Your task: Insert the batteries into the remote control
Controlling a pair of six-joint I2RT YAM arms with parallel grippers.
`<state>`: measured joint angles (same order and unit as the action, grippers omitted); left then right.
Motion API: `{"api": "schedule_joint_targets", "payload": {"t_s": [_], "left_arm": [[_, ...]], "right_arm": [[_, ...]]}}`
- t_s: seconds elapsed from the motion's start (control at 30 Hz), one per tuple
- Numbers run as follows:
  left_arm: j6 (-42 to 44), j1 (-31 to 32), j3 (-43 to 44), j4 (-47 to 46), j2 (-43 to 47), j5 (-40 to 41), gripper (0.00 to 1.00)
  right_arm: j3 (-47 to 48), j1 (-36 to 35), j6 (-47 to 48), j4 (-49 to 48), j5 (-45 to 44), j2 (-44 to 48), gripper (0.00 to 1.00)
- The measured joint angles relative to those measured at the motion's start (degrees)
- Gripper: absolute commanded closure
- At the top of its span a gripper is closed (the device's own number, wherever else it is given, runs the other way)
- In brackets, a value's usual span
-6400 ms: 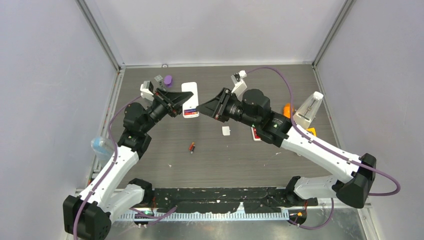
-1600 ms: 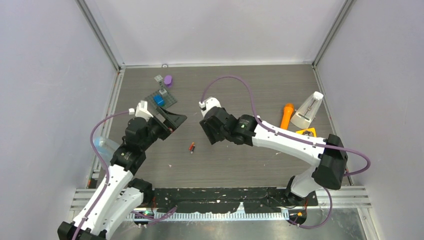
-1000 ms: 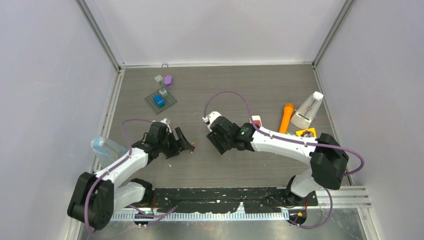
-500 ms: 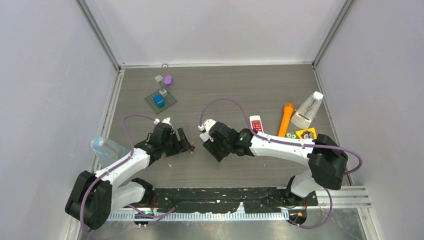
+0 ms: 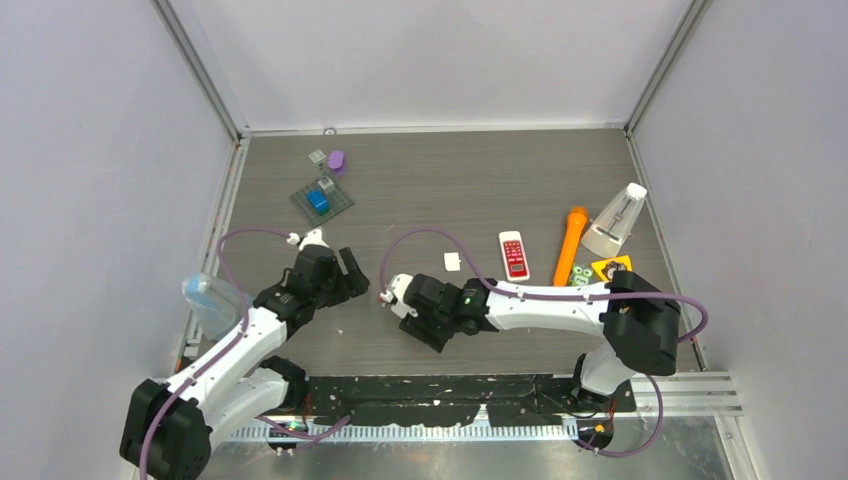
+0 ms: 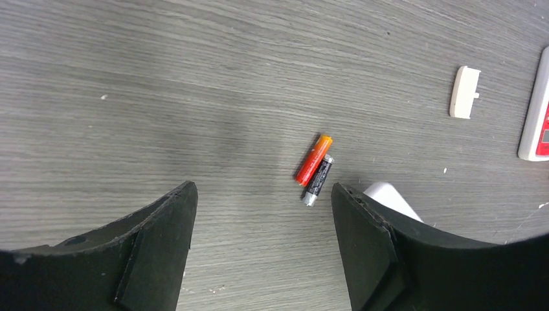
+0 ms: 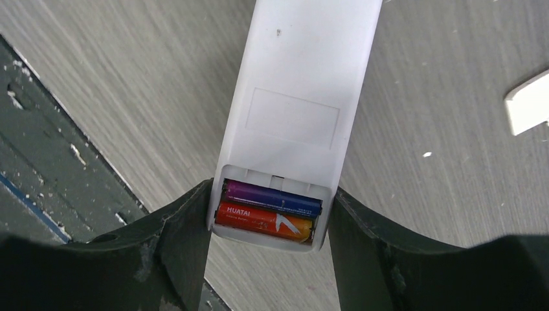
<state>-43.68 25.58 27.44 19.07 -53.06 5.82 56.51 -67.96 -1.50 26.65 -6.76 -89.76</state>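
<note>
Left gripper [image 6: 262,194] hung over the bench [image 6: 129,78] w/ jaws wide, holding nothing. Two loose batteries [image 6: 314,160] lay touching, side by side, just beyond the tips — a pinch there could catch both or roll one off. Right gripper [image 7: 268,207] had its jaws clamped on the remote control [image 7: 301,97] at the open bay, two cells [image 7: 262,220] seated. The cover [image 7: 527,103] lay apart on the bench, so tilting could spill them. Polarity marks unreadable; top view hid most of the remote.

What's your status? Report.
Left jaws open over two loose batteries. Right jaws shut on remote, two batteries seated. Cover off, nothing blocking.
</note>
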Motion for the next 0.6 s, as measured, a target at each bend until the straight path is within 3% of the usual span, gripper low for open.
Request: {"api": "schedule_joint_targets", "payload": {"t_s": [0.6], "left_arm": [[-2.9,-0.2,0.0,5.7,7.0,4.3,0.22]], "right_arm": [[1.3,-3.6,5.3,7.0,-1.2,-5.4,0.73]]}}
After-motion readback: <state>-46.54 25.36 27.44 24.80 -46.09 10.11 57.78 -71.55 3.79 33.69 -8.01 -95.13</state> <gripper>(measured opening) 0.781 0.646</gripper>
